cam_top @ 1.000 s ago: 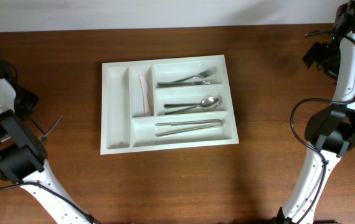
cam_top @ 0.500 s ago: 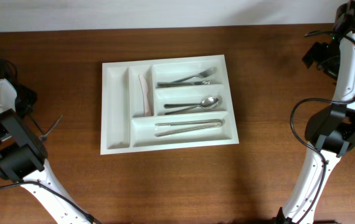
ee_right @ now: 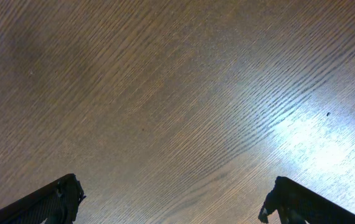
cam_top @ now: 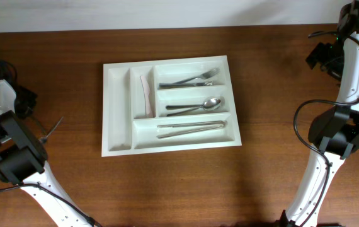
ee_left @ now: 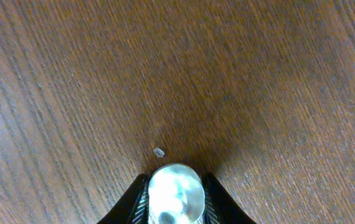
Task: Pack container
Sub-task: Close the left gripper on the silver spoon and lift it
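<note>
Container (cam_top: 116, 107) sits mid-table, long axis left-right, well right of left gripper (ee_left: 176, 198), the nearer arm. Its jaws pinch a shiny rounded metal piece (ee_left: 176, 190), likely cutlery. Opposite, right gripper (ee_right: 174, 199) gapes wide, empty, over table (cam_top: 261, 189).

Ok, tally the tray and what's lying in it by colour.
White tray: 1
Pale pink utensil: 1
Silver utensils: at least 3, namely fork, spoon and long piece; overlaps may hide more
Total: at least 5
</note>
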You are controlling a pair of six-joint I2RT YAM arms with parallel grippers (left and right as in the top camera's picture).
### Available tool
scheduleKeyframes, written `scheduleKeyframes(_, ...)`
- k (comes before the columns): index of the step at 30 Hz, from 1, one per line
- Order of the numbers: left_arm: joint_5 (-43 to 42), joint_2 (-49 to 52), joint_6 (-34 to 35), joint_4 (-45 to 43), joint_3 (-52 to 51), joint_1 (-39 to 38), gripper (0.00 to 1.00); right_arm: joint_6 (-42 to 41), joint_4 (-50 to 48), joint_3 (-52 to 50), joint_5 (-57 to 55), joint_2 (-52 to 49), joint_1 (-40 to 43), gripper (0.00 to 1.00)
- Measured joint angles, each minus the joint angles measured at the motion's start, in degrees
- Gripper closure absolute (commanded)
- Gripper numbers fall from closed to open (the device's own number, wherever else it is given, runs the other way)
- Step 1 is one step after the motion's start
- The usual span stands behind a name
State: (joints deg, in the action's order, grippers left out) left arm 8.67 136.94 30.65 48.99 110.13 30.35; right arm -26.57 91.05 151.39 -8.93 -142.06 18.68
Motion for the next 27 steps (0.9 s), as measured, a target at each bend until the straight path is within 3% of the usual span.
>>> scheduleKeyframes(18,-26.2,2.6,0.0,2.4,5.9,0.3,0.98,0.0,0.0,0.0,0.0,0.0,0.0,0.01)
scheduleKeyframes(27,-34.9,3.1,-3.2,7.0,15.6,-0.5,0.98,0.0,0.0,0.0,0.0,0.0,0.0,0.01)
